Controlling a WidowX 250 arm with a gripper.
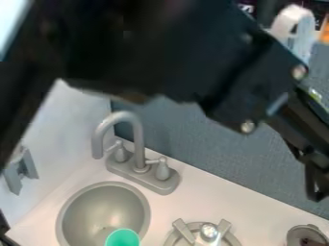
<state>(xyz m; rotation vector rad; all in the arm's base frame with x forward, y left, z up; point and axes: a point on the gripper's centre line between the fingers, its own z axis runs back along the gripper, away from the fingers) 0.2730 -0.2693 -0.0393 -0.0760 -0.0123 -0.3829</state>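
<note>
white counter (247,204); grey pot (295,234) near the gripper (315,191), lower in view.

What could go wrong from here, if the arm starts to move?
The gripper hangs at the right, near the round grey container in this view; a careless descent might tip it. The arm crosses over the tall faucet, so a low swing could strike that. The green cup, by the sink's near edge, might be knocked over.
</note>
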